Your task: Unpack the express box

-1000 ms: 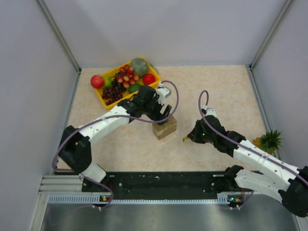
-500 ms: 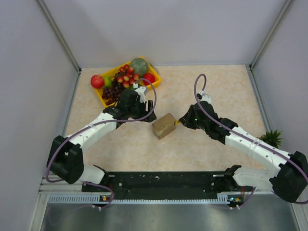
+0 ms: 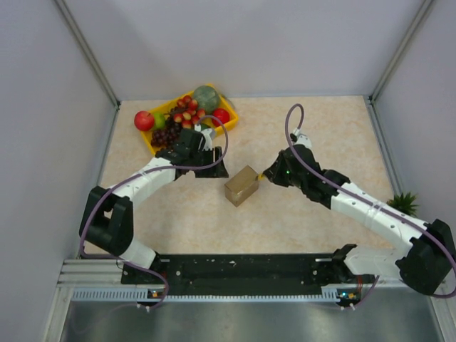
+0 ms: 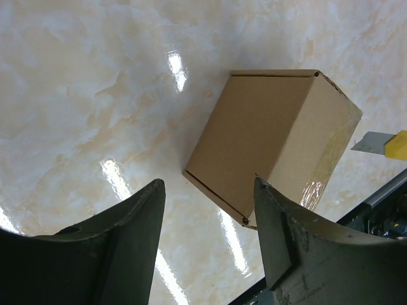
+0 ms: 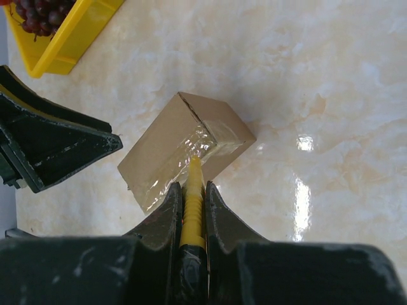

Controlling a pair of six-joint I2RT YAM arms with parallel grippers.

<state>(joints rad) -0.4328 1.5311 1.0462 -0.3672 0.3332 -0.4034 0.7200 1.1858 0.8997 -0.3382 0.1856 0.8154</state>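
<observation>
No readable text shows anywhere, even on the express box (image 4: 267,140).

You get bright, even overhead light with faint shadows. White glare streaks the glossy counter (image 4: 76,95) in both wrist views; tape (image 5: 198,141) on the express box (image 5: 159,155) glints. Up close, the left pincer (image 4: 208,181) reads dark, soft.

You're looking at a cream marbled tabletop (image 3: 320,128), glossy, with bright patches of glare (image 4: 177,63) on it, plain grey panel walls (image 3: 242,43) on three sides, aluminium corner posts (image 3: 85,50), a black rail (image 3: 242,269) along your near edge, a brushed metal ledge (image 3: 242,320) below it
</observation>
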